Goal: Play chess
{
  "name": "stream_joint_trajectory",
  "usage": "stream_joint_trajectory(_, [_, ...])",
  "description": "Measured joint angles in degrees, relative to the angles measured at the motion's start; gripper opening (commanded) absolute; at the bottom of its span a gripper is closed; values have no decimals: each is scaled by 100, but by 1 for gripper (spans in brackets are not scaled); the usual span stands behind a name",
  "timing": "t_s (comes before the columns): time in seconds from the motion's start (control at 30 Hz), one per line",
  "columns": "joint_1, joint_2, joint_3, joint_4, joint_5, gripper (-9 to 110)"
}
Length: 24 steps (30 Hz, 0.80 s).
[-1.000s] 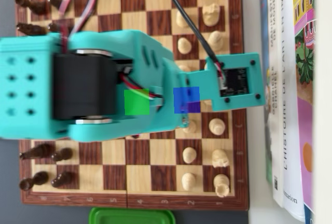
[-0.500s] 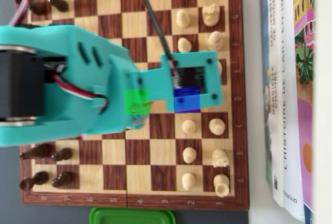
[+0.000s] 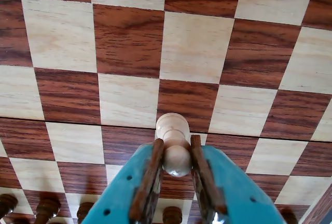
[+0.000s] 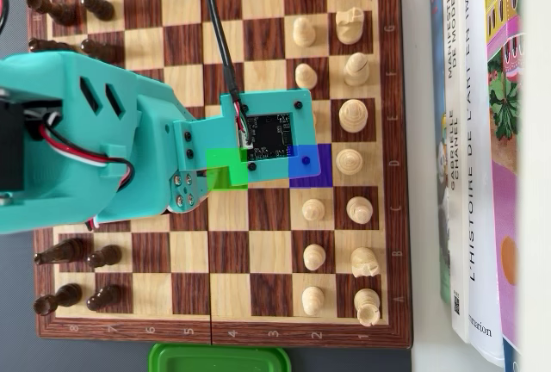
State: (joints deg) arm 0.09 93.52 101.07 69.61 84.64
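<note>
In the wrist view my gripper is shut on the round head of a light wooden pawn. Its brown-lined fingers press on both sides. The pawn's base points away, over the middle of the chessboard; whether it touches the board I cannot tell. In the overhead view the teal arm reaches from the left across the chessboard, and its camera mount hides gripper and pawn. A green mark and a blue mark tint two squares; no piece stands on the blue one.
Light pieces fill the board's right columns and dark pieces the left ones in the overhead view. Books lie beside the right edge, a green lid below the board. A black cable crosses the upper squares.
The arm has drawn back to the left, carrying the camera mount from the right columns to the board's middle. The blue-marked square is now partly uncovered and bare.
</note>
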Motion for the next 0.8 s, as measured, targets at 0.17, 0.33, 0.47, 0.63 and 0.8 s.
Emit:
stream_joint_trajectory(0.17, [0, 0, 9, 0, 0, 7])
stream_joint_trajectory(0.33, [0, -220, 9, -211, 0, 7])
stream_joint_trajectory(0.47, [0, -272, 9, -220, 0, 7])
stream_joint_trajectory(0.63, [26, -308, 9, -264, 0, 7])
stream_joint_trajectory(0.8, [53, -308, 9, -264, -18, 7])
